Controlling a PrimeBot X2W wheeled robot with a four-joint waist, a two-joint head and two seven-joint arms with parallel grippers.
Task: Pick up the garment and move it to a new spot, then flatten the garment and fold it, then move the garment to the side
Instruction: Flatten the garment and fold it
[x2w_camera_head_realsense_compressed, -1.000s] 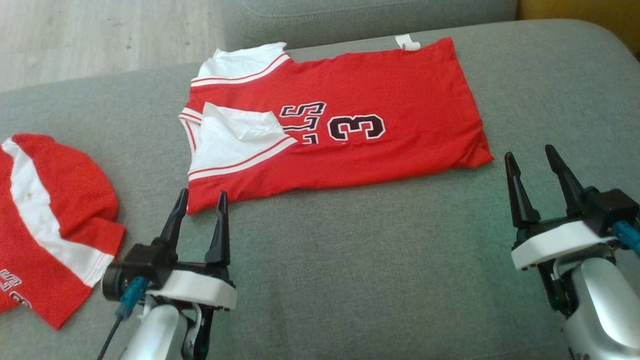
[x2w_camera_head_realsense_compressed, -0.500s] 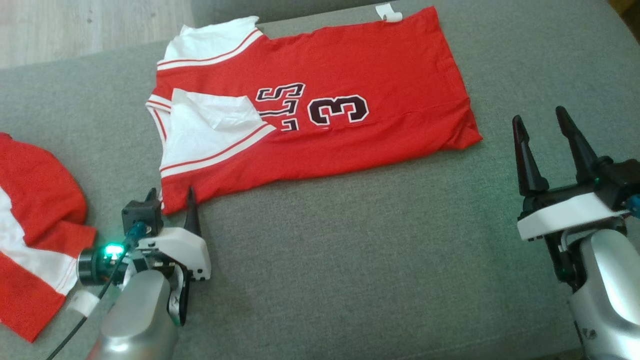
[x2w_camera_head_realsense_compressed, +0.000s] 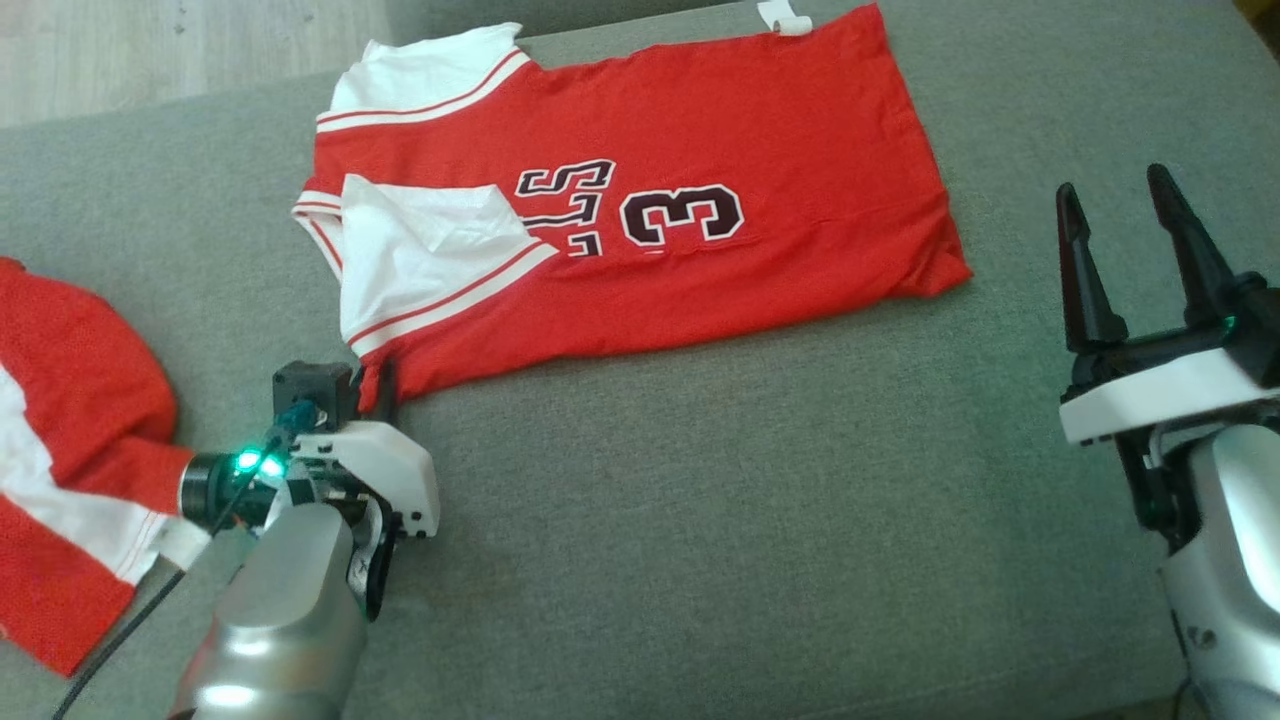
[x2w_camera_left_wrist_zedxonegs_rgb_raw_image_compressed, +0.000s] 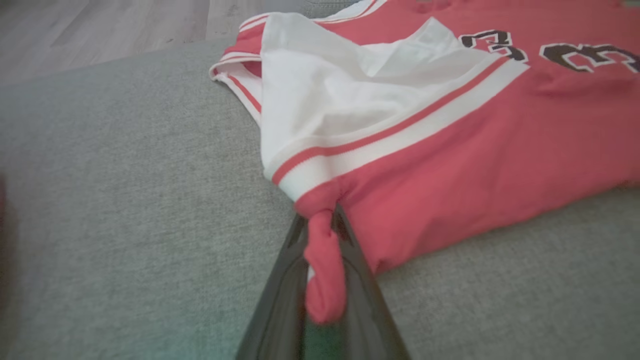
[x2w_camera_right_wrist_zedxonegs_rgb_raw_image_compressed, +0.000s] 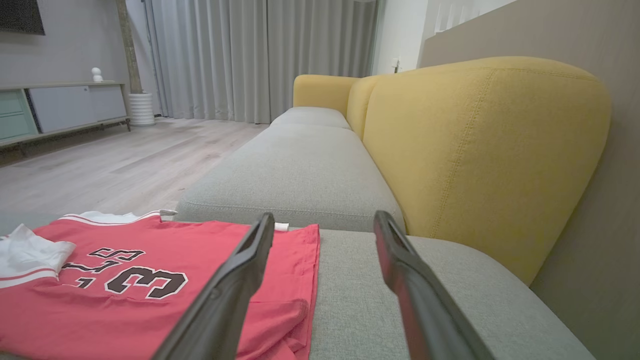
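Observation:
The garment (x2w_camera_head_realsense_compressed: 700, 160) is a red jersey with white sleeves and a dark "3", lying folded lengthwise on the grey sofa seat (x2w_camera_head_realsense_compressed: 750, 520). My left gripper (x2w_camera_head_realsense_compressed: 378, 385) is shut on its near left corner. In the left wrist view a roll of red cloth (x2w_camera_left_wrist_zedxonegs_rgb_raw_image_compressed: 324, 270) is pinched between the two dark fingers, the rest of the garment (x2w_camera_left_wrist_zedxonegs_rgb_raw_image_compressed: 450, 145) spreading up and right. My right gripper (x2w_camera_head_realsense_compressed: 1118, 205) stands open above the seat, right of the garment's hem. Its fingers (x2w_camera_right_wrist_zedxonegs_rgb_raw_image_compressed: 235, 280) frame the hem end of the garment (x2w_camera_right_wrist_zedxonegs_rgb_raw_image_compressed: 150, 300).
A second red and white garment (x2w_camera_head_realsense_compressed: 70, 480) lies bunched at the left edge of the seat. A yellow backrest (x2w_camera_right_wrist_zedxonegs_rgb_raw_image_compressed: 475, 150) rises on the right side of the sofa. Wooden floor (x2w_camera_head_realsense_compressed: 180, 40) lies beyond the seat's far left edge.
My left gripper came down onto the garment's near left corner and shut on it. The right gripper stayed open. The head camera has shifted, so the whole picture moved.

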